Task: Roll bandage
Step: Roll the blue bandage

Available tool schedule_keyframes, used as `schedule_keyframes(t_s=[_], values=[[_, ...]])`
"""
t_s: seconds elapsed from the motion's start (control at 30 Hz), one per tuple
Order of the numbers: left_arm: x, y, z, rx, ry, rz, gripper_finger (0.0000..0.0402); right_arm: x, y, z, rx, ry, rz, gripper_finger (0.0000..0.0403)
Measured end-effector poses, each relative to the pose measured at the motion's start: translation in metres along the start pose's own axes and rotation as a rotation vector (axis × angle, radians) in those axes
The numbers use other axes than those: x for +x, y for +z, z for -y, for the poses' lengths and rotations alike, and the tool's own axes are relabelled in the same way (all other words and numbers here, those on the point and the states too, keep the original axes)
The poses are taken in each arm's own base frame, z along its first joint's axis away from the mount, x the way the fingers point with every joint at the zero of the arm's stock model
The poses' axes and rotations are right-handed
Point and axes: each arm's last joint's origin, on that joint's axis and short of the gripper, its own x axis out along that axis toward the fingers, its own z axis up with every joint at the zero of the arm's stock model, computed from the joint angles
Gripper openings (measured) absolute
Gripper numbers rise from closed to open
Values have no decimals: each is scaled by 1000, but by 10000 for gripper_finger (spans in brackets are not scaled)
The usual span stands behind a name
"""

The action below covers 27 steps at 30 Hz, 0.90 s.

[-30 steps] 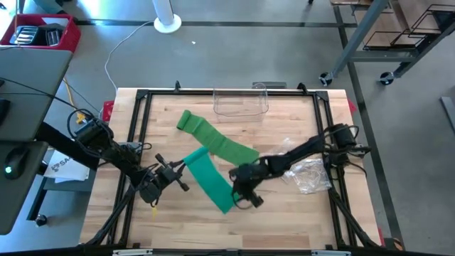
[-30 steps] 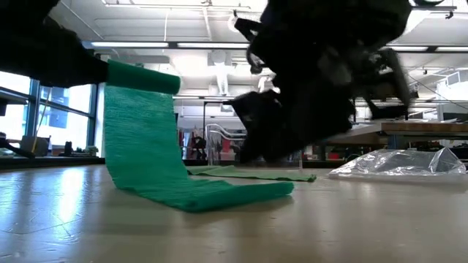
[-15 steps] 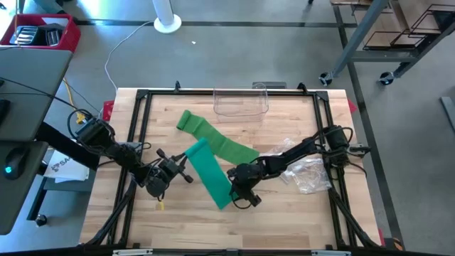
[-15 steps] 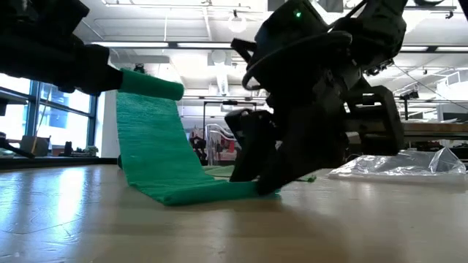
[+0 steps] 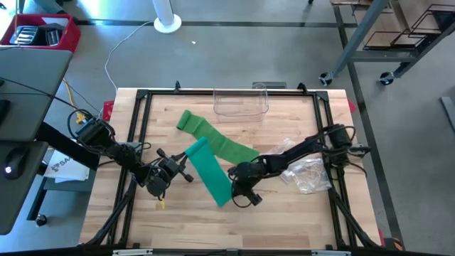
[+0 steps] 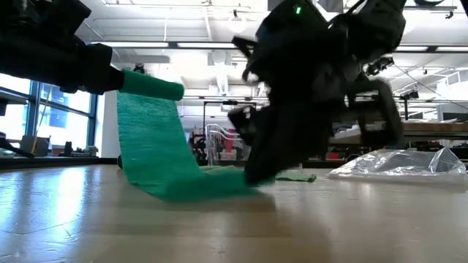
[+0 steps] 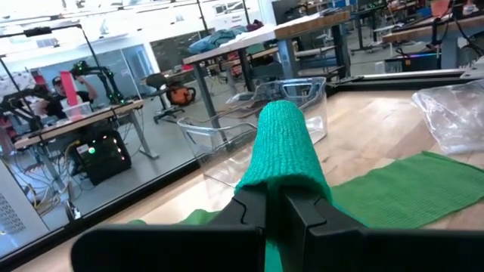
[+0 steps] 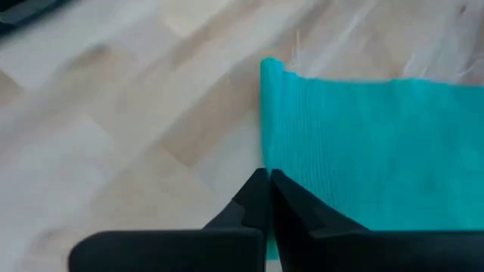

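A long green bandage [image 5: 217, 146] lies across the wooden table, its far end flat at the far left [image 5: 186, 121]. A separate teal bandage climbs from the table [image 6: 212, 186] to a rolled end [image 6: 150, 84] held above the table by my left gripper [image 5: 183, 169], which is shut on it. My right gripper [image 5: 234, 190] is down at the teal strip's free end, shut on it. In the left wrist view the roll [image 7: 283, 136] sticks out past the fingers. The flat green strip [image 7: 408, 189] lies beyond it. My left gripper pinches the teal bandage's rolled end [image 7: 281, 185] between its two fingers, coming in level from the table's left side, along the roll. The roll is clear of the table, and the strip [image 6: 157, 146] hangs from it down to the wood. My right gripper pinches the strip's short free end. It slants down from the table's right side. The strip there lies flat on the table [image 8: 355, 143].
A clear plastic box [image 5: 242, 103] stands at the far edge. Crumpled clear wrapping [image 5: 309, 174] lies on the right, behind my right arm. A black frame [image 5: 142, 96] runs round the tabletop. Bare wood lies near the front edge [image 5: 284, 227].
My left gripper has swung the roll a little toward the far edge, and the hanging strip has shifted with it. My right gripper has come down on the strip's free end and shut on it.
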Motion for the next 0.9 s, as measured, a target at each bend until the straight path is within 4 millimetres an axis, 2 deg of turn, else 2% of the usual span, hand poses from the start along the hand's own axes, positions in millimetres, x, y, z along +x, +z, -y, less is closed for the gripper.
schedule_keyframes(t_s=[0.1,0.23,0.4,0.6,0.73,0.9], values=[[-2,-1,0,15,-11,1,1,-20,19,-7,14,3,18,1],[-4,-2,1,28,-41,2,1,-56,53,-26,-33,12,94,1],[-7,-2,2,19,-84,4,1,-109,90,-58,-89,-84,188,0],[-10,-6,4,-26,-172,-10,1,-163,120,-98,-178,-192,353,0],[-7,-9,8,-86,-296,-56,1,-186,133,-116,-264,-263,476,0],[-2,-2,19,-96,-335,-86,1,-199,142,-120,-342,-314,575,0]])
